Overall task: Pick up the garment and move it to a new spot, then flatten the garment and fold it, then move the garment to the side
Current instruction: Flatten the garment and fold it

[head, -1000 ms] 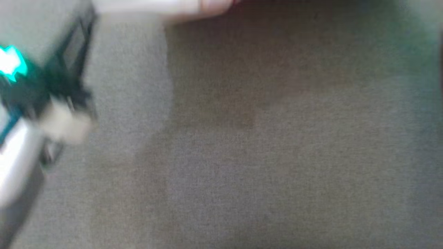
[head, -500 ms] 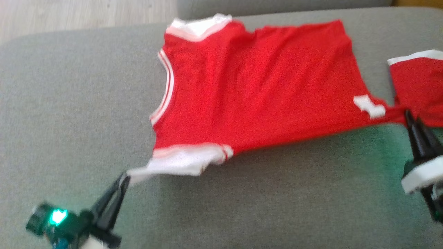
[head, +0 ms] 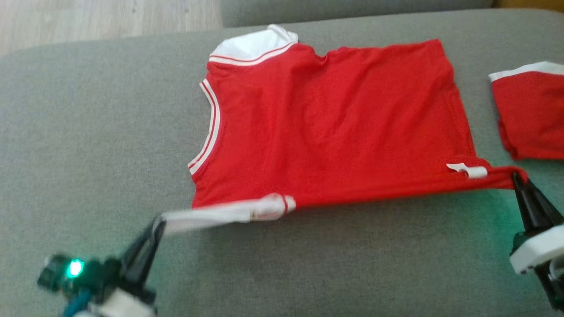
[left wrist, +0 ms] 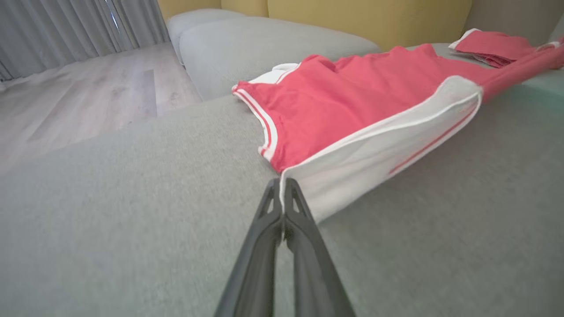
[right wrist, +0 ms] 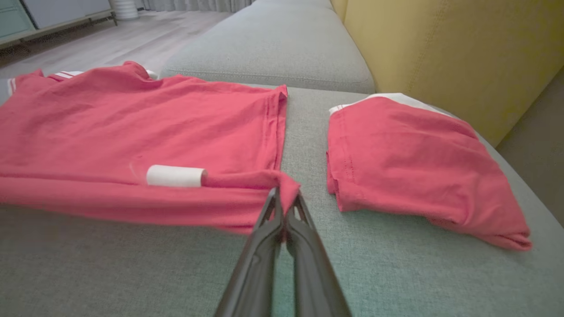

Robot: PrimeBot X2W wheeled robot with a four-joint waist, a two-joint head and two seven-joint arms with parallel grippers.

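On the grey sofa (head: 88, 132), the left pincer (head: 157, 224) grips the red garment (head: 330, 123) by its sleeve, the right pincer (head: 516, 178) by its hem — both clamped shut, holding it taut (presumably to flatten it).

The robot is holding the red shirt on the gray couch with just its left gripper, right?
Not just the left. In the head view both grippers hold the shirt: the left gripper is shut on its white edge, and the right gripper is shut on a red corner. The shirt does lie on the gray couch.
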